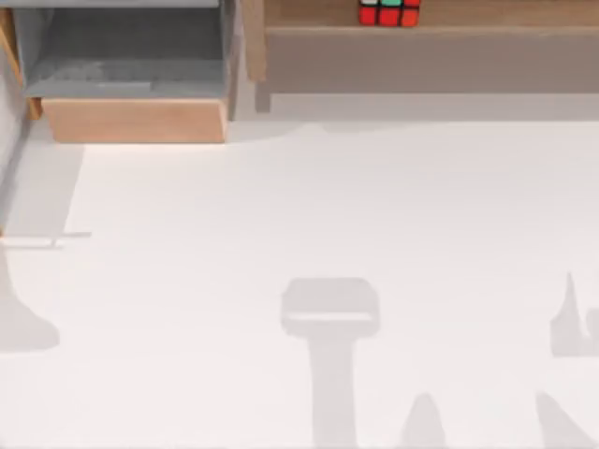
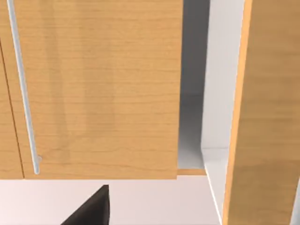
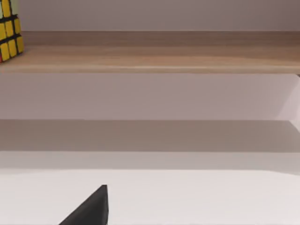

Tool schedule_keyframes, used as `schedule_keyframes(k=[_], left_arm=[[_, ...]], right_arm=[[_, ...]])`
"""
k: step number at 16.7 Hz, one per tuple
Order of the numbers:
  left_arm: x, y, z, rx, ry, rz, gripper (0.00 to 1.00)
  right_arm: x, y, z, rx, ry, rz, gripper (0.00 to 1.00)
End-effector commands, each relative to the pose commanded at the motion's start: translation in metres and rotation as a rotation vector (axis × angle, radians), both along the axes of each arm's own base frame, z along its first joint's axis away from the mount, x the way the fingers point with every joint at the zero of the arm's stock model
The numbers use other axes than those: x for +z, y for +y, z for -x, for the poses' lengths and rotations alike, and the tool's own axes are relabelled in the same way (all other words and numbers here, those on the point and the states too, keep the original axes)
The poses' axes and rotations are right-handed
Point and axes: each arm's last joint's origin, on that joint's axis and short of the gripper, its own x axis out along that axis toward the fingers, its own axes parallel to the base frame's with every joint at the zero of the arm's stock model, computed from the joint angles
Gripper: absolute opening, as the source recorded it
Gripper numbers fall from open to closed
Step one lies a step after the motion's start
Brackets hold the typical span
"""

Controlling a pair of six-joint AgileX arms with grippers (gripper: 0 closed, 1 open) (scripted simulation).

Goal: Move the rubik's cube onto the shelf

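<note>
The rubik's cube [image 1: 388, 12] stands on the shelf [image 1: 487, 13] at the back of the table, right of centre, with its red and green stickers facing up and front. In the right wrist view the rubik's cube [image 3: 9, 33] shows yellow stickers at the end of the shelf [image 3: 159, 54], well clear of my right gripper [image 3: 89, 208], of which a dark piece shows low in front. A dark piece of my left gripper [image 2: 91, 208] hangs before a wooden cabinet front [image 2: 103, 93]. Nothing is held in either view.
A wooden box with a grey interior [image 1: 131, 120] stands at the back left. The cabinet front carries a thin silver handle [image 2: 23, 93], with a gap [image 2: 192, 117] beside it. Arm shadows [image 1: 332, 318] lie on the white table's front half.
</note>
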Motion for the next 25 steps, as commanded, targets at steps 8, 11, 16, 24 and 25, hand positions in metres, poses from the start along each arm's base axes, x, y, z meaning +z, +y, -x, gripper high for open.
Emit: schedule_keyframes(k=[8, 11, 16, 24, 25], left_arm=[[0.000, 0.000, 0.000, 0.000, 0.000, 0.000, 0.32], [0.000, 0.000, 0.000, 0.000, 0.000, 0.000, 0.10], [0.000, 0.000, 0.000, 0.000, 0.000, 0.000, 0.00], [-0.005, 0.001, -0.011, 0.001, 0.019, 0.019, 0.00], [-0.004, 0.001, -0.021, 0.000, 0.017, 0.018, 0.00]], right_arm=[[0.000, 0.000, 0.000, 0.000, 0.000, 0.000, 1.00], [0.000, 0.000, 0.000, 0.000, 0.000, 0.000, 1.00], [0.000, 0.000, 0.000, 0.000, 0.000, 0.000, 1.00], [0.000, 0.000, 0.000, 0.000, 0.000, 0.000, 1.00], [0.000, 0.000, 0.000, 0.000, 0.000, 0.000, 1.00]])
